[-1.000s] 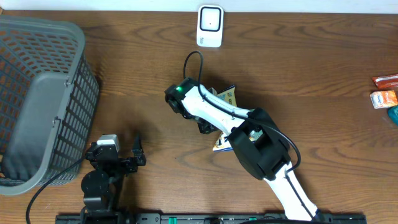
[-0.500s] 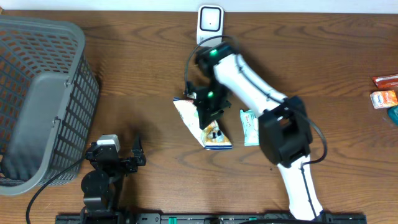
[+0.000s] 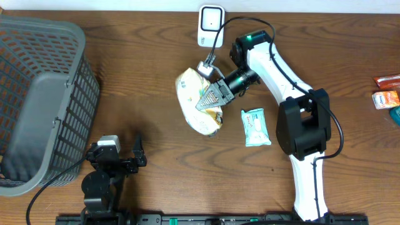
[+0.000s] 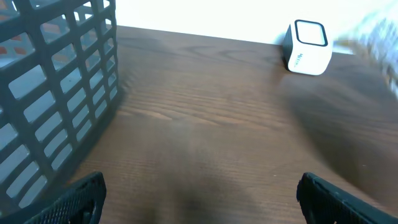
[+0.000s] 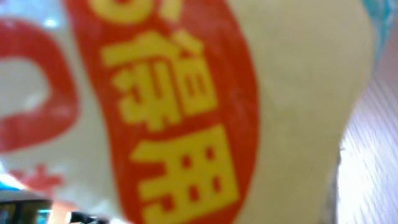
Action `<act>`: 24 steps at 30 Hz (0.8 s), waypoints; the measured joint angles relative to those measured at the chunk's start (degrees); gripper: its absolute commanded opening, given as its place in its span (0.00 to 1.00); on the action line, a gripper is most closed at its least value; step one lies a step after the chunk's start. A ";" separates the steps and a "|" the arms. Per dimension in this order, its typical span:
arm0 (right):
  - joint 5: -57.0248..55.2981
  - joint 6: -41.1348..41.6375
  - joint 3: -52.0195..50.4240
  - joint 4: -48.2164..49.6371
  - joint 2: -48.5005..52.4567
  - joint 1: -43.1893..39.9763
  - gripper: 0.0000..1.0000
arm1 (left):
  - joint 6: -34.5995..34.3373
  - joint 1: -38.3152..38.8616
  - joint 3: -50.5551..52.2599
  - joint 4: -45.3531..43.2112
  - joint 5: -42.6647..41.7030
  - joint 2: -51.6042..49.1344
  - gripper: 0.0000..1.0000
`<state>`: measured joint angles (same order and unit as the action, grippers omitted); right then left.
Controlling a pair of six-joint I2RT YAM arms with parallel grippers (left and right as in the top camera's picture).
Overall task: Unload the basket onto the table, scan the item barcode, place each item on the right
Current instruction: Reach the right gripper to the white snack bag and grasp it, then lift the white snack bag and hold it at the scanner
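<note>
A cream snack bag [image 3: 189, 103] with red and yellow print hangs above the table, just below and left of the white barcode scanner [image 3: 211, 26]. My right gripper [image 3: 211, 97] is shut on the bag's right side. In the right wrist view the bag [image 5: 292, 93] fills the frame and hides the fingers. No barcode shows in any view. My left gripper [image 3: 128, 150] rests near the front edge, open and empty. Its wrist view shows both fingers [image 4: 81, 196] spread over bare wood, with the scanner [image 4: 306, 47] far ahead.
A grey mesh basket [image 3: 37, 100] stands at the left, close beside the left gripper [image 4: 199, 194]. A light-blue packet [image 3: 255, 127] lies flat right of the bag. Orange and red packets [image 3: 387, 94] sit at the right edge.
The right arm swung from the table's centre up toward the scanner, carrying the bag and turning it. The light-blue packet came into view. The left arm stayed still.
</note>
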<state>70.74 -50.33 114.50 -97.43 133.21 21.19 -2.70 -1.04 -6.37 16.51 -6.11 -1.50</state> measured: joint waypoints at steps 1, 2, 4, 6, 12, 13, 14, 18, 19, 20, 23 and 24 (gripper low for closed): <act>1.25 -2.34 -0.02 0.00 0.00 0.00 0.01 | 0.00 0.02 0.00 0.00 0.00 0.00 0.98; 2.32 -4.76 -0.07 -0.02 0.00 0.00 0.01 | 0.00 0.02 0.00 0.00 0.00 0.00 0.98; 4.83 -10.16 -0.13 -0.07 0.00 0.00 0.01 | 0.02 0.02 0.00 0.00 0.00 0.00 0.98; 6.97 -14.56 -0.13 -0.07 0.00 0.04 0.01 | 0.02 0.02 0.00 0.00 0.00 0.00 0.98; 12.90 -24.63 -0.13 -0.07 0.00 0.37 0.01 | 0.00 0.02 0.00 0.00 0.00 0.00 0.98; 13.46 -25.99 -0.13 -0.07 0.00 0.55 0.01 | 0.02 0.02 0.00 0.00 0.00 0.00 0.98; 13.75 -26.82 -0.13 -0.07 0.00 0.68 0.01 | 0.02 0.02 0.00 0.00 0.00 0.00 0.98; 14.69 -29.66 -0.13 -0.07 0.00 1.62 0.01 | 0.02 0.02 0.00 0.00 0.00 0.00 0.98; 14.82 -29.99 -0.13 -0.07 0.00 1.81 0.01 | 0.00 0.02 0.00 0.00 0.00 0.00 0.98; 14.93 -30.34 -0.13 -0.07 0.00 2.03 0.01 | 0.00 0.02 0.00 0.00 0.00 0.00 0.98; 14.95 -31.17 -0.13 -0.07 0.00 2.40 0.01 | 0.00 0.02 0.00 0.00 0.00 0.00 0.98; 14.88 -31.26 -0.13 -0.07 0.00 2.40 0.01 | 0.00 0.02 0.00 0.00 0.00 0.00 0.98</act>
<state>85.62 -81.58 114.37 -97.49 133.21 23.59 -2.70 -1.02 -6.37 16.51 -6.11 -1.50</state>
